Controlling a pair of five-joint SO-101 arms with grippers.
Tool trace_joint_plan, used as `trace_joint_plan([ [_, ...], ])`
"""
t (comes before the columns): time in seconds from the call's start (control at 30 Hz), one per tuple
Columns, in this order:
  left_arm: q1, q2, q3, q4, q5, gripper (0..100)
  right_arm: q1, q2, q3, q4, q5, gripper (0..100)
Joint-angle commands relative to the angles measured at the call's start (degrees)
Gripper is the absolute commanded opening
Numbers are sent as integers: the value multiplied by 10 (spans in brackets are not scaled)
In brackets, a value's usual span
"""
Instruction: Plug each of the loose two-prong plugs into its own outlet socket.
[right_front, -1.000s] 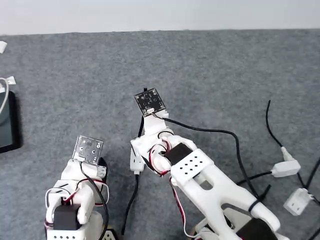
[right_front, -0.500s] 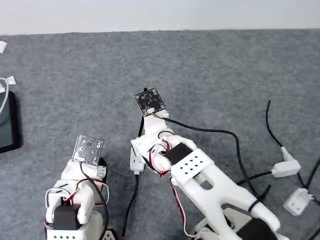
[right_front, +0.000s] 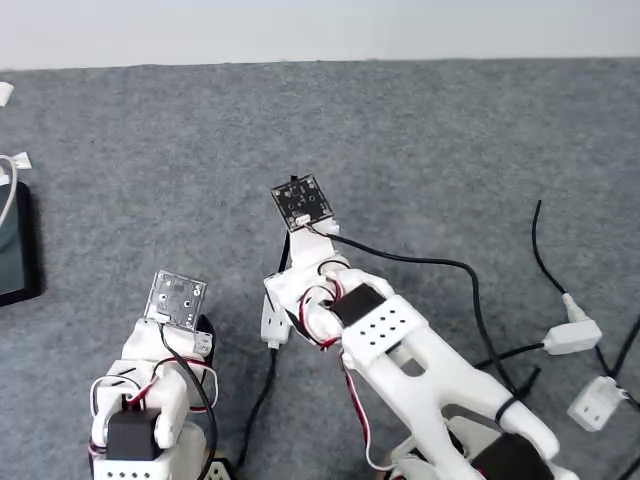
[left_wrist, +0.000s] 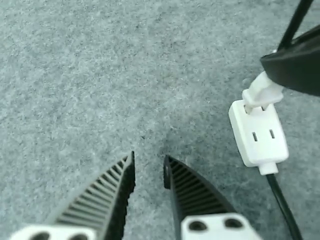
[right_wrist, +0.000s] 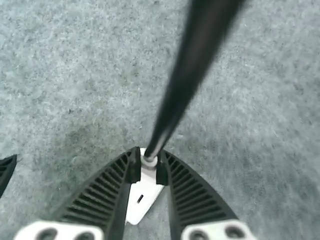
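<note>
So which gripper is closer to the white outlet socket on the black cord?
Right. The right gripper is shut on a white plug at the outlet socket; the left gripper sits open beside it, not touching.

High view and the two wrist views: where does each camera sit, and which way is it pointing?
High view: fixed overhead, facing down at the grey table; left arm and right arm show.
Left wrist view: on the left wrist, looking past the open left gripper at the table and a white socket.
Right wrist view: on the right wrist, looking along the right gripper, shut on a white plug with black cable.
Shared: the white socket appears in left wrist and high views.
</note>
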Motion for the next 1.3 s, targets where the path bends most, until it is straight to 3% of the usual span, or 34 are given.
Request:
trace_joint_plan([
  [0.0,-5,1,-4,3,4,15,2,33,-26,-15,13,8],
  [0.3,-6,1,-3,3,4,15,-3,36,-8,-4,24,8],
  [0.57,-6,2,-3,2,4,15,-66,30,14,-2,77,15],
  [0.7,-6,2,-3,2,4,15,-67,30,14,-2,68,129],
  [0.87,-7,1,-3,1,4,15,-78,25,11,-2,-5,282],
  [1.1,-25,0,-4,-2,4,15,-135,31,-14,18,-33,289],
  [1.27,-25,0,-5,-2,4,15,-135,60,-18,7,-38,289],
])
